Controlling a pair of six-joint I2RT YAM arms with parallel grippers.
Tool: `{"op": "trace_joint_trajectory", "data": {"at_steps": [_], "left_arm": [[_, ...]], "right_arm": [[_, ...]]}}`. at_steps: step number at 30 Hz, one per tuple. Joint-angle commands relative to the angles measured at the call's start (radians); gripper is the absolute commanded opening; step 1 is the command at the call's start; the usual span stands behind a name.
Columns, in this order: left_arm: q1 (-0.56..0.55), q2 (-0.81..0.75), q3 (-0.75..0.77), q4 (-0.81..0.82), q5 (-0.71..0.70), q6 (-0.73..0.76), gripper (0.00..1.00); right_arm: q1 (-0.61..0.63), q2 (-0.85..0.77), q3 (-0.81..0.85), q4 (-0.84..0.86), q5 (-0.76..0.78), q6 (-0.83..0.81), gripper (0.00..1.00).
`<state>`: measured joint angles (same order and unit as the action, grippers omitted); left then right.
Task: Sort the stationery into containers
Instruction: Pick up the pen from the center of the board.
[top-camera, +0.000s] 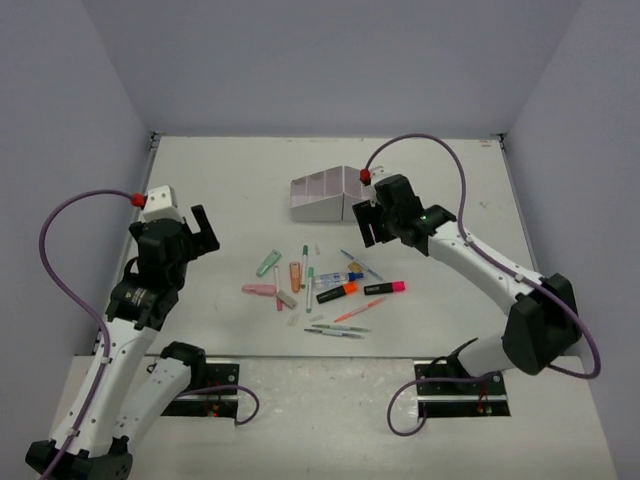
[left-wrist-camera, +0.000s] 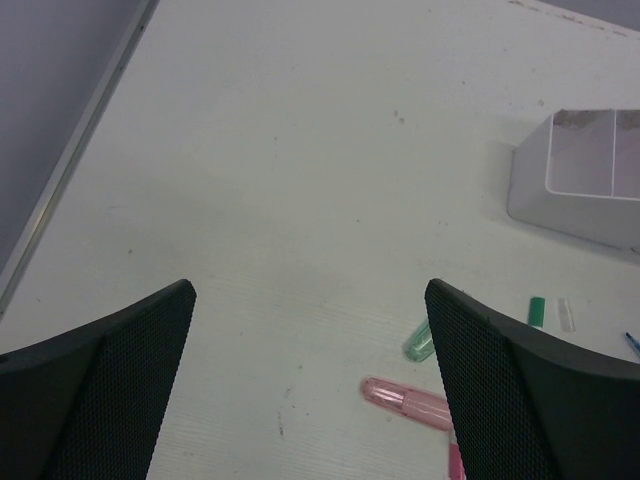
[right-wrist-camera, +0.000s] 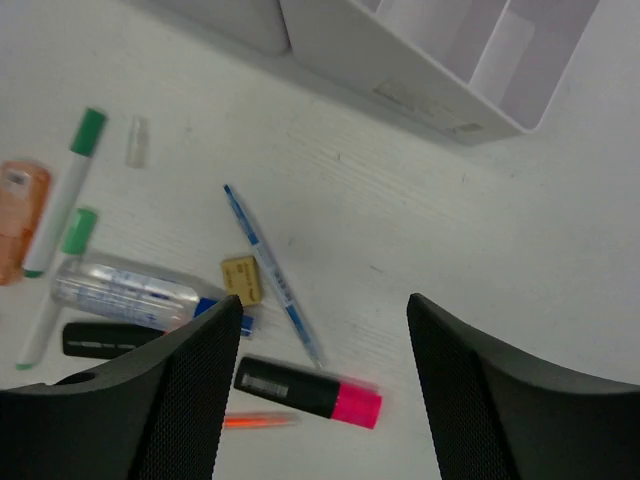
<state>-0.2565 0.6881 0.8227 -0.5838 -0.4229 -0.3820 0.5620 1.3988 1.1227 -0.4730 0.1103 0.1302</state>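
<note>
The stationery lies scattered mid-table: a black highlighter with a pink end (top-camera: 383, 288), one with an orange end (top-camera: 337, 292), thin pens, and a pink piece (top-camera: 258, 289). The white containers box (top-camera: 325, 195) stands behind them. My right gripper (top-camera: 368, 225) hovers open and empty just in front of the box's right end. In its wrist view the right gripper (right-wrist-camera: 325, 305) hangs above the pink-ended highlighter (right-wrist-camera: 308, 390) and a blue pen (right-wrist-camera: 272, 272). My left gripper (top-camera: 205, 230) is open at the left; in its wrist view the left gripper (left-wrist-camera: 310, 295) holds nothing, with the pink piece (left-wrist-camera: 405, 400) near its right finger.
A tan eraser (right-wrist-camera: 241, 279), a blue-white tube (right-wrist-camera: 125, 292) and green-capped pens (right-wrist-camera: 65, 190) lie left of the right gripper. The table's left edge (left-wrist-camera: 70, 170) meets a grey wall. The containers box (left-wrist-camera: 580, 180) sits at the far right of the left wrist view.
</note>
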Motion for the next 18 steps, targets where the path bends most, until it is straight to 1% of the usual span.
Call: {"op": "trace_joint_trajectory", "data": {"at_steps": [1, 3, 5, 6, 11, 18], "left_arm": [[-0.004, -0.014, 0.007, 0.053, 0.011, 0.01, 1.0], [-0.004, -0.013, 0.006, 0.057, 0.017, 0.012, 1.0], [-0.004, -0.004, 0.006, 0.058, 0.025, 0.015, 1.0], [-0.006, -0.002, 0.007, 0.058, 0.031, 0.016, 1.0], [-0.004, 0.007, 0.007, 0.062, 0.046, 0.02, 1.0], [-0.004, -0.005, 0.005, 0.065, 0.052, 0.021, 1.0]], "right_arm": [[0.024, 0.08, 0.018, -0.071, 0.101, -0.121, 0.65], [0.029, 0.122, 0.005, -0.061, 0.111, -0.121, 0.58], [0.032, 0.146, -0.003, -0.063, 0.112, -0.128, 0.55], [0.034, 0.16, -0.005, -0.069, 0.101, -0.156, 0.5], [0.051, 0.213, -0.018, -0.059, 0.057, -0.168, 0.45], [0.063, 0.28, -0.03, -0.069, 0.004, -0.16, 0.45]]}}
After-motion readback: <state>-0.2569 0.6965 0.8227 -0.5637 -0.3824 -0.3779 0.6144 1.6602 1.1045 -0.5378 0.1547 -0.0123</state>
